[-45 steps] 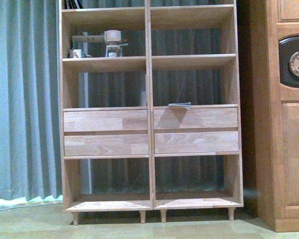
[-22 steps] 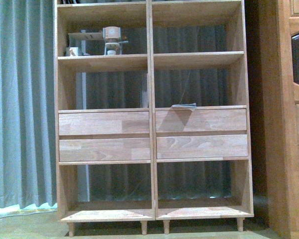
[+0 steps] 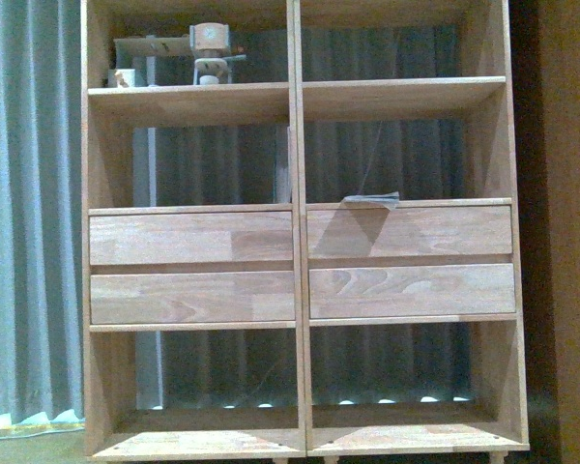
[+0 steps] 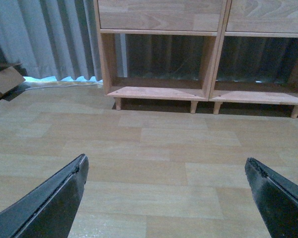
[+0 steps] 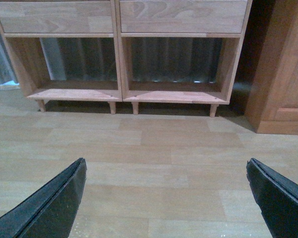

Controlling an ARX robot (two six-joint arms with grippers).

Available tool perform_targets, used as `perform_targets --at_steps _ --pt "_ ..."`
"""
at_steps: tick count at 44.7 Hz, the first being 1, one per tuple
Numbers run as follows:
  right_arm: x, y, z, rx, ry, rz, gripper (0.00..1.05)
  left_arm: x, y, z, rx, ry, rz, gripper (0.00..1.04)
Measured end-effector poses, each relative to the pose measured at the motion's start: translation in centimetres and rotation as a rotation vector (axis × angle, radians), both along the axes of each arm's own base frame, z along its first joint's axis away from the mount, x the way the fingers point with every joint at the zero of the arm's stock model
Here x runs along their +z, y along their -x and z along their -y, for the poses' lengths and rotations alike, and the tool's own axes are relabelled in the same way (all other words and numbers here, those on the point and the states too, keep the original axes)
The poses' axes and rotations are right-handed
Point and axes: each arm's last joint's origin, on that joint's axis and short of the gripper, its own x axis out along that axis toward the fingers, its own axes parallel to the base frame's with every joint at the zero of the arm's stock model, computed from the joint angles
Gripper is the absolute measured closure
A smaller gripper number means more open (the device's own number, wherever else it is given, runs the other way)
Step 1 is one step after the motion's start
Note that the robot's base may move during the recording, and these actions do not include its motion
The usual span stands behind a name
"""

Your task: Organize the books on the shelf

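Floor separates shelf from left gripper, right gripper.

Open wood-look floor before the light wooden shelf; a flat grey-teal book lies in its right middle bay.

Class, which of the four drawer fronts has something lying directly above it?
The upper right drawer front: a thin grey-teal book lies flat on the plank above it; the other three have none.
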Motion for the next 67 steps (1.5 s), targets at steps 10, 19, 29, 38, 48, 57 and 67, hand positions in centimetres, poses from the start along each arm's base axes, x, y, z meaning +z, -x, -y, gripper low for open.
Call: perform_targets --at_steps 10,19,29,38,48,57,67 --pt "0.00 0.00 0.00 0.000 0.000 0.000 0.07 0.00 0.00 0.00 0.000 0.000 0.000 0.07" --pt "-0.02 0.00 0.00 0.000 0.000 -0.001 0.07 0.00 0.00 0.00 0.000 0.000 0.000 0.07" --pt "0.00 0.00 0.00 0.000 0.000 0.000 0.07 0.00 0.00 0.00 0.000 0.000 0.000 0.07" --pt "-0.01 0.00 0.00 0.001 0.000 0.000 0.07 0.00 0.00 0.00 0.000 0.000 0.000 0.07" --pt "0.00 0.00 0.00 0.000 0.000 0.000 0.07 0.00 0.00 0.00 0.000 0.000 0.000 0.07" --pt "0.00 0.00 0.00 0.000 0.000 0.000 0.07 -0.01 0.00 0.00 -0.001 0.000 -0.001 0.07" --pt "0.00 0.00 0.00 0.000 0.000 0.000 0.07 0.00 0.00 0.00 0.000 0.000 0.000 0.07"
